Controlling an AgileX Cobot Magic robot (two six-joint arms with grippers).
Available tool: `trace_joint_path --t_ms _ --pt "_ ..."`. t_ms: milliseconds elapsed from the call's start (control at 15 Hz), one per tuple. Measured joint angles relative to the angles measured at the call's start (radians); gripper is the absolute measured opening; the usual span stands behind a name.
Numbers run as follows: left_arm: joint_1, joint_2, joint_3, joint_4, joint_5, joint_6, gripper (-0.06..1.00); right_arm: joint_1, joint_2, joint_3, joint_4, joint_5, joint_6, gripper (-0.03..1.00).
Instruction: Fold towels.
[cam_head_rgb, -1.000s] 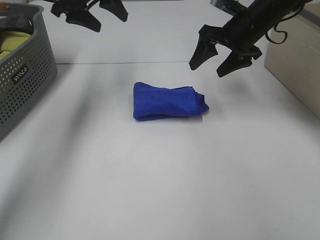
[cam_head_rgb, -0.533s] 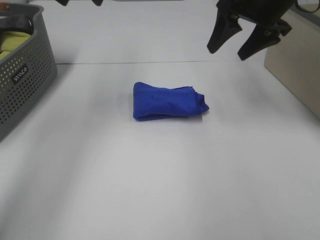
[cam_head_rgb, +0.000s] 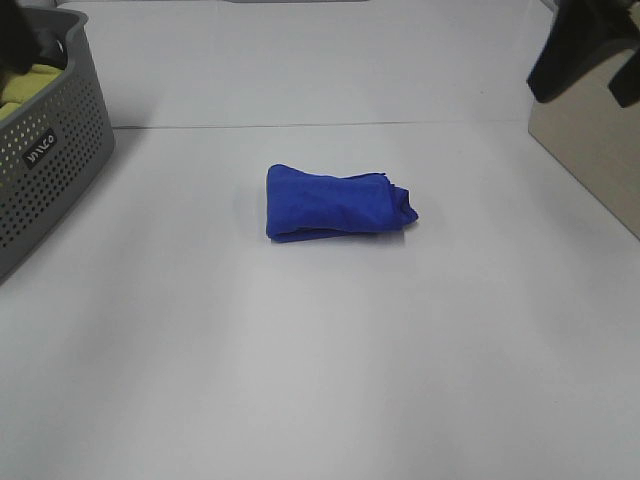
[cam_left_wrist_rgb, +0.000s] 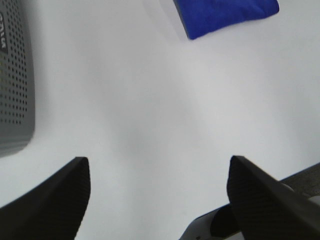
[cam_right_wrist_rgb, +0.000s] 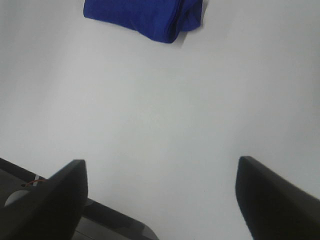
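Change since the earlier frames: both arms had drawn back and up from over the table; the left had gone almost wholly out of the high view, and the right showed only as a dark shape at the upper right edge. The towel had not shifted.

Item 1, nearest: table (cam_head_rgb: 320, 380). Plain white surface, bare across the foreground.

Item 2: towel (cam_head_rgb: 335, 203). Royal blue, plush, lying at the middle of the table as a compact folded bundle, one end rounded, the other end slightly ragged with a corner poking out. Touched by neither gripper. Judged: the fold was complete or nearly so, which would account for the arms standing clear of it.

Item 3: basket (cam_head_rgb: 45, 150). Grey, perforated, at the left edge, well apart from the towel; a yellow-green cloth (cam_head_rgb: 22, 85) lay inside.

Item 4: box (cam_head_rgb: 590, 150). Beige, at the right edge, beyond the towel.

Item 5: left gripper (cam_left_wrist_rgb: 157, 195). Fingers spread wide, nothing between them, held high above bare table with the towel (cam_left_wrist_rgb: 225, 14) far off.

Item 6: right gripper (cam_right_wrist_rgb: 160, 195). Fingers likewise spread wide and empty, raised over the table, the towel (cam_right_wrist_rgb: 145, 16) well apart.
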Motion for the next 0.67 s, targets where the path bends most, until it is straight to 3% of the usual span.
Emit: trace_joint_path --t_ms 333,667 --pt "0.000 -0.534 0.394 0.001 0.001 0.000 0.72 0.000 -0.435 0.437 -0.020 -0.136 0.013 0.77" --pt "0.000 -1.041 0.679 0.001 0.003 0.058 0.72 0.000 -0.901 0.757 -0.081 -0.154 -0.022 0.77"
